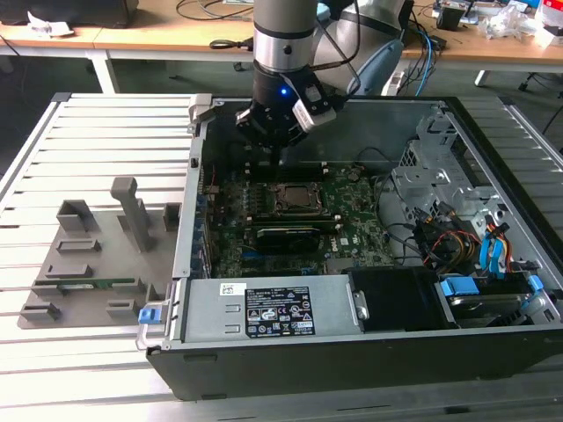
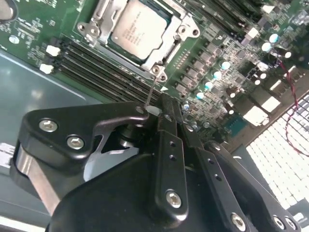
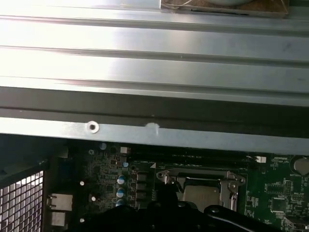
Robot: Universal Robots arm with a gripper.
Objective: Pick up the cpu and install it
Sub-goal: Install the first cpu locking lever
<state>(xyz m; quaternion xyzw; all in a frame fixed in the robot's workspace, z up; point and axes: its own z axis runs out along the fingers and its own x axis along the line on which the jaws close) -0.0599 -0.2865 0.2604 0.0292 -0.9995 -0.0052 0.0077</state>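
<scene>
Second wrist view — cpu (image 2: 136, 27) seated in socket (image 2: 159, 53)

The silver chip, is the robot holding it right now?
No, the silver chip lies in its frame on the green board, apart from the hand.

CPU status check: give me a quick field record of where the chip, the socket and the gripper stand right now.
cpu: seated flat inside the socket, silvery top facing up
socket frame: metal bracket around the cpu, on the motherboard
gripper: inside the open computer case, above the board just beyond the socket; holds nothing that can be seen
lever: thin wire runs from the socket corner toward the gripper body
memory stick: lying on the grey fixture tray, at the exterior view's left
</scene>
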